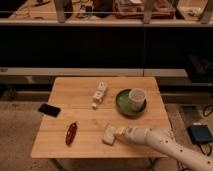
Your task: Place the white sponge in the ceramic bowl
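Camera view, the only feed on my console.

1. Wooden table (85, 117): light top, mid-frame.
2. White sponge (108, 134): lies flat on the wood near the front edge, about 6 o'clock from the table's centre. It is outside the bowl.
3. Ceramic bowl (120, 103): dark green and shallow, at 1 o'clock from the sponge and well apart from it.
4. White cup (136, 98): stands upright inside the bowl, toward its 3 o'clock side.
5. Gripper (120, 132): low over the tabletop, right against the sponge's 3 o'clock side. Its pale arm (162, 143) reaches in from 4 o'clock. It is slightly open and closing, but I cannot tell whether it grips the sponge.
6. White bar (99, 95): long and narrow, at 12 o'clock from the sponge.
7. Black phone (49, 109): hangs over the table's 9 o'clock edge.
8. Reddish-brown object (71, 133): at 9 o'clock from the sponge.
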Tool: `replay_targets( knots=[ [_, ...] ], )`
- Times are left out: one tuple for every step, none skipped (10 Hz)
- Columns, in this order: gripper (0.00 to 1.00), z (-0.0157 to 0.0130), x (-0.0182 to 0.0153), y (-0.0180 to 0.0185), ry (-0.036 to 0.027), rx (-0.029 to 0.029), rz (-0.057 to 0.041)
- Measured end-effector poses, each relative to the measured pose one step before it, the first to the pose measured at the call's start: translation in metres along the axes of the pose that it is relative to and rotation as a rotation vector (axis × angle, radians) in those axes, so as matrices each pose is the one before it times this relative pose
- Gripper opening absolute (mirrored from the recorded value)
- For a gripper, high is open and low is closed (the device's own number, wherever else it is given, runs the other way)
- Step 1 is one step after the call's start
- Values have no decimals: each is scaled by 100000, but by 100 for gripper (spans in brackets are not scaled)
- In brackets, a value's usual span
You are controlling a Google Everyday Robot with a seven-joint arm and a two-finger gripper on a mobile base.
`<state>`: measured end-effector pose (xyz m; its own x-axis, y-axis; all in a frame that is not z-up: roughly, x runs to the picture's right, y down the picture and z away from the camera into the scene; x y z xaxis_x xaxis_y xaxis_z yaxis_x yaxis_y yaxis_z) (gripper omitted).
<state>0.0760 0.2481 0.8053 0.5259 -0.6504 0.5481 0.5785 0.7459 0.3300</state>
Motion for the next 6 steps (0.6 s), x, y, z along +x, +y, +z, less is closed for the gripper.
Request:
replay_targets(
  knots=[
    [3, -118, -42, -22, 604, -1015, 726],
    [0, -265, -218, -247, 566, -116, 599],
    [0, -193, -240, -316, 207, 438, 152],
    [0, -168, -397, -577, -125, 1035, 39],
    [0, -146, -543, -803, -576, 1623, 333],
    [0, -183, -518, -723, -722, 1933, 1018]
  ],
)
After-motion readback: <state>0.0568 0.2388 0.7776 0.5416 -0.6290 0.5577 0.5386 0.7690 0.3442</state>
